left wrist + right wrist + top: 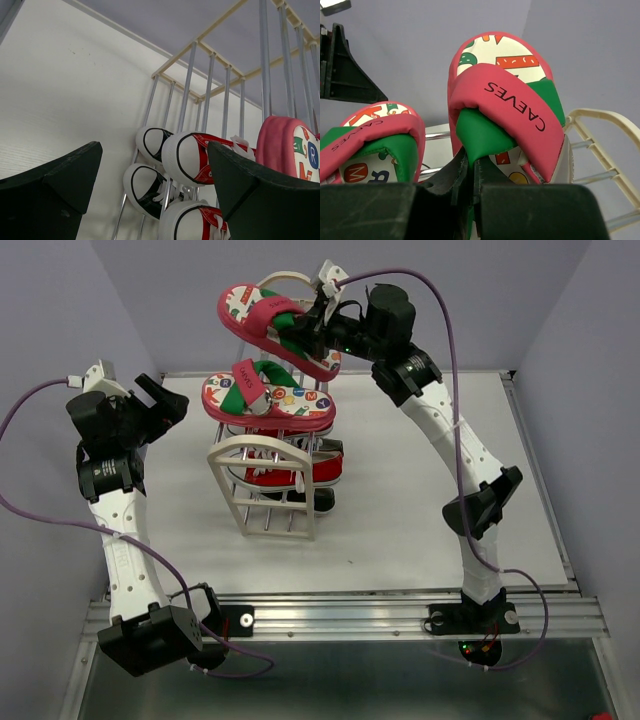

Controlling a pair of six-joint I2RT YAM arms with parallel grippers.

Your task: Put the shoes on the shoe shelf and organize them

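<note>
**Flip-flop aloft over the top tier, mate already down**

The right gripper (308, 328) has its jaws pinched together on the green strap of one flip-flop (250, 310) and holds it in the air above the far part of the shoe shelf (262, 440). The right wrist view shows the fingers closed on the strap, sole hanging below. The second flip-flop (270, 400) lies on the top tier, footbed up. Under it sit the red sneakers (290, 472), and the black sneakers (150, 142) are lower again, toes pointing out through the rods on the left arm's side.

What matters next is how the held shoe lies against its mate. It sits higher and farther from the arm bases, apart from it and not touching. From above, its long axis runs left to right with a slant toward the near right — close to the resting one's line, not quite parallel. My reading: the last shoe must come down onto the rods just behind its partner, with a slight turn to square the two.

The left gripper (165, 400) hangs with its jaws spread and nothing between them, well left of the rack — the right arm is plainly nearer.
</note>
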